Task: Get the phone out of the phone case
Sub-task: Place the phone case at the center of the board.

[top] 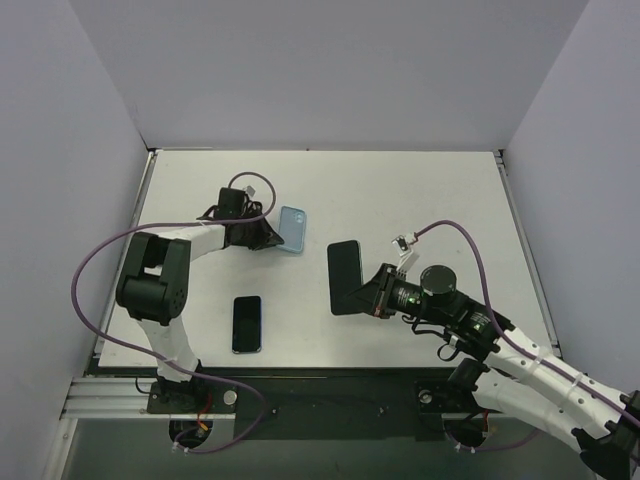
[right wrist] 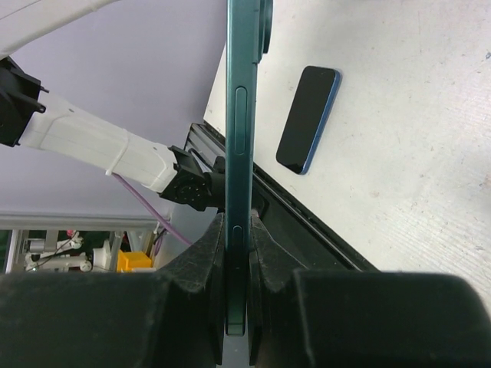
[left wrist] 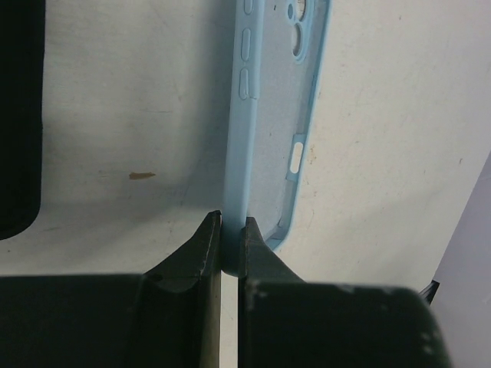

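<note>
my left end effector (left wrist: 232, 222) pinches the empty blue case (left wrist: 268, 115) by its rim, over the worktop (top: 420, 190); my right end effector (right wrist: 238, 224) clamps the phone (right wrist: 242, 115) on edge, well apart. separation looks done; next, set both down gently.

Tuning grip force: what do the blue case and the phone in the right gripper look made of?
Blue case: likely soft silicone or TPU, matte; dull surface, moulded button bumps, thin lip. Held phone: rigid teal frame, semi-gloss, maybe metal or coated plastic; smooth sheen, crisp inset side button.
</note>
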Available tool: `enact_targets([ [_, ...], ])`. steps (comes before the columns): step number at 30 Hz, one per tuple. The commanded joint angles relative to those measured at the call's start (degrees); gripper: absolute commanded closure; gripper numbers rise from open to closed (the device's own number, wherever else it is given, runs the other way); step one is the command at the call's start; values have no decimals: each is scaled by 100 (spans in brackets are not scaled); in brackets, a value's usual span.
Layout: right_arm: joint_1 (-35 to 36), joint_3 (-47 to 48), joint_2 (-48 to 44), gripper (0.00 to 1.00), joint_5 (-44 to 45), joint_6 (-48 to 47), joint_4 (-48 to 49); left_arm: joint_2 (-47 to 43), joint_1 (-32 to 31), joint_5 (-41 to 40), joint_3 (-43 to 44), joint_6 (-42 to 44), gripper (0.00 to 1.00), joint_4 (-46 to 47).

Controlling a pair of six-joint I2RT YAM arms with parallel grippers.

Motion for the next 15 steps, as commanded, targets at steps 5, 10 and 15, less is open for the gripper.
enact_targets([
  [5,-24,-173,124,100,-18,311,1101,268,112,-44,471,166,93,-222],
  [10,-16,-322,369,100,-9,417,1390,128,112,-404,498,201,67,-443],
  [15,11,-498,633,100,26,575,1777,-267,104,-826,533,219,42,-777],
])
